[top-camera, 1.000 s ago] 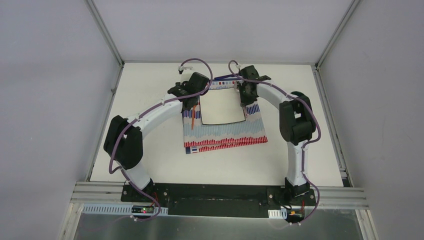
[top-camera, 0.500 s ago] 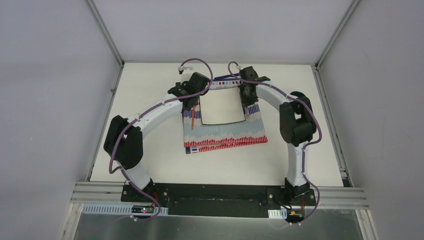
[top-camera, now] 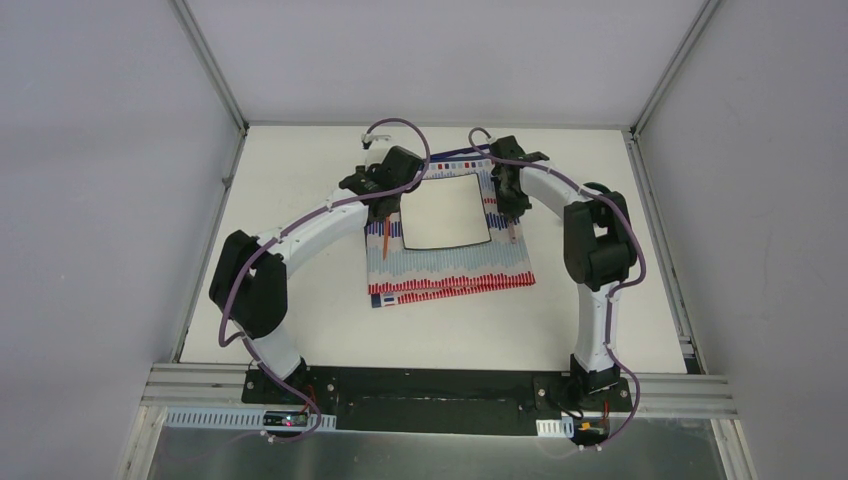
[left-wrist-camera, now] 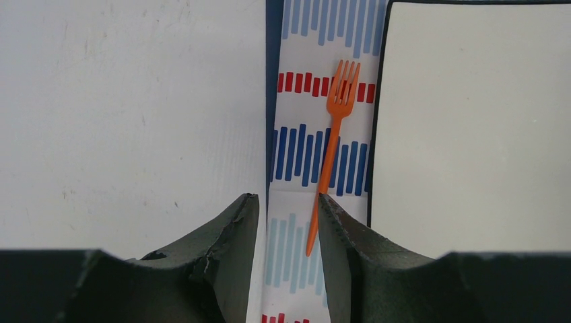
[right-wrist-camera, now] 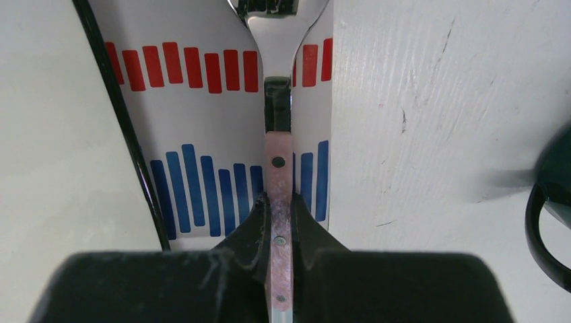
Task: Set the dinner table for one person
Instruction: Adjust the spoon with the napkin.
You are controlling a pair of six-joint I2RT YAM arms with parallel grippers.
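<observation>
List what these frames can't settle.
- The pink-handled utensil in the right end effector: in the right wrist view the top edge cuts off its metal head. In the top view it is too small to tell its type.
- The dark round object: in the right wrist view it is blurred and cropped by the right edge. In the top view the right arm hides most of it.
- The striped cloth: in the top view both wrists cover its far corners.

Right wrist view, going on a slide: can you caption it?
Right tool shut on a pink-handled metal utensil, over the striped cloth beside the white plate.
</observation>
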